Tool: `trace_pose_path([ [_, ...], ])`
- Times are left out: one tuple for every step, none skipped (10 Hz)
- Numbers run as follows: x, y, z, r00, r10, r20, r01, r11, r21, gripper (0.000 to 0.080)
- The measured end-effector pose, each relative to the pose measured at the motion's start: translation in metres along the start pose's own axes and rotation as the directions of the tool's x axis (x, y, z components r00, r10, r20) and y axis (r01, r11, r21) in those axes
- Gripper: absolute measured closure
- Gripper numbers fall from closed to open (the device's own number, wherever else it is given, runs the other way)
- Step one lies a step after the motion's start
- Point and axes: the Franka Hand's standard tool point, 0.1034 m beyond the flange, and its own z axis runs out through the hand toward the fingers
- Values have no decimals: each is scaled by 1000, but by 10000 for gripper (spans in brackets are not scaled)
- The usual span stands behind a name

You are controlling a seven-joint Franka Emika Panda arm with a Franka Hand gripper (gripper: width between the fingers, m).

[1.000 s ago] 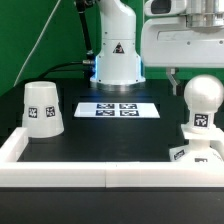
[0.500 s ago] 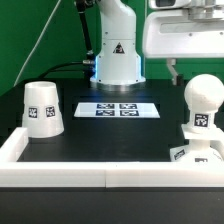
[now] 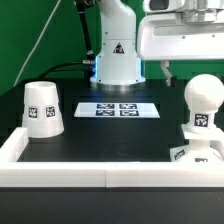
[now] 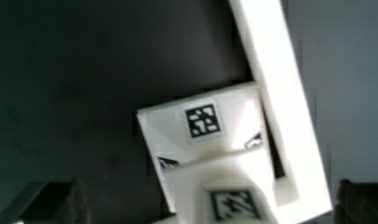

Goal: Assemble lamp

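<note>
The white bulb [image 3: 201,103] stands upright on the square stepped base [image 3: 196,156] at the exterior view's right, inside the white-walled work area. The truncated-cone shade [image 3: 43,108] stands alone at the exterior view's left. My gripper [image 3: 193,68] hangs above the bulb, clear of it, open and empty. One dark finger [image 3: 168,71] shows below the hand. In the wrist view the base [image 4: 204,125] and the bulb's tagged top [image 4: 230,200] lie below my gripper [image 4: 202,197], with the dark fingers [image 4: 44,198] far apart at the two sides.
A white wall [image 3: 100,176] borders the black table at front and sides; it also shows in the wrist view [image 4: 275,90]. The marker board [image 3: 115,108] lies in the middle at the back. The white robot pedestal [image 3: 117,62] stands behind it.
My gripper has drifted slightly toward the exterior view's left, away from the bulb's top. The bulb, base and shade have not moved.
</note>
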Motion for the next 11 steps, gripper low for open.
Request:
trace_pose_path([
  [-13,25,4,1000,-21,1,21,1000,-3,101],
  [-20,47,9,998,-61,-3,61,998,-6,101],
  [-22,66,13,995,-95,-10,95,995,-8,101],
  [-23,84,16,995,-103,-9,102,995,-12,101],
  [-20,94,16,995,-96,-9,96,995,-12,101],
  [-20,91,16,995,-100,-8,100,995,-11,101],
  [-21,92,16,994,-106,-7,106,994,-11,101],
  [-20,94,16,995,-104,-7,104,994,-12,101],
  [-20,94,17,994,-105,-7,105,994,-12,101],
  [-20,101,17,989,-145,-5,144,989,-14,101],
  [-24,128,20,985,-174,8,174,984,-21,101],
])
